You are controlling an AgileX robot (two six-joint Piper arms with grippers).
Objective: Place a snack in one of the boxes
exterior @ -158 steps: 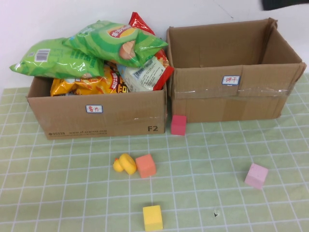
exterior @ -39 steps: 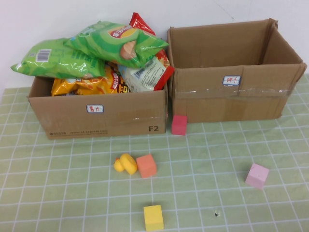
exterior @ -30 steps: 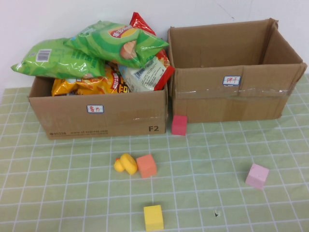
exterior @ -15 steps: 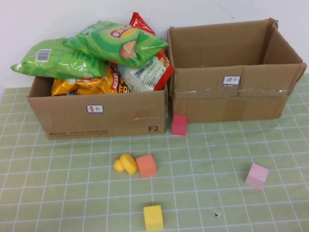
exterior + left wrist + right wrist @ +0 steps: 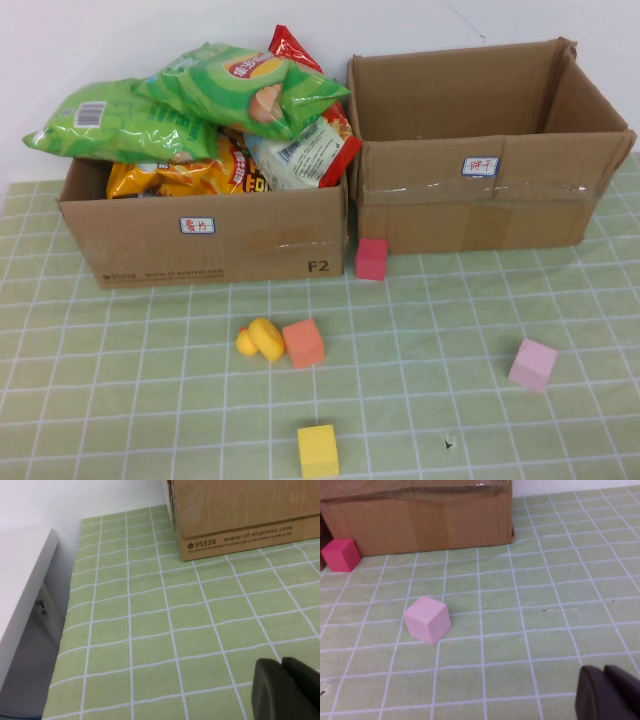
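The left cardboard box (image 5: 200,240) is heaped with snack bags: green chip bags (image 5: 240,85), a yellow bag (image 5: 185,175) and a red and white bag (image 5: 310,150). The right cardboard box (image 5: 490,200) stands open and looks empty. Neither arm shows in the high view. My left gripper (image 5: 282,667) is shut and empty, low over the cloth near the left box's corner (image 5: 235,535). My right gripper (image 5: 605,675) is shut and empty, over the cloth near the right box's front (image 5: 420,525).
On the green checked cloth lie a red cube (image 5: 371,258) between the boxes, a yellow duck (image 5: 260,340), an orange cube (image 5: 303,343), a yellow cube (image 5: 317,451) and a pink cube (image 5: 532,364). A white shelf edge (image 5: 20,595) borders the table by the left gripper.
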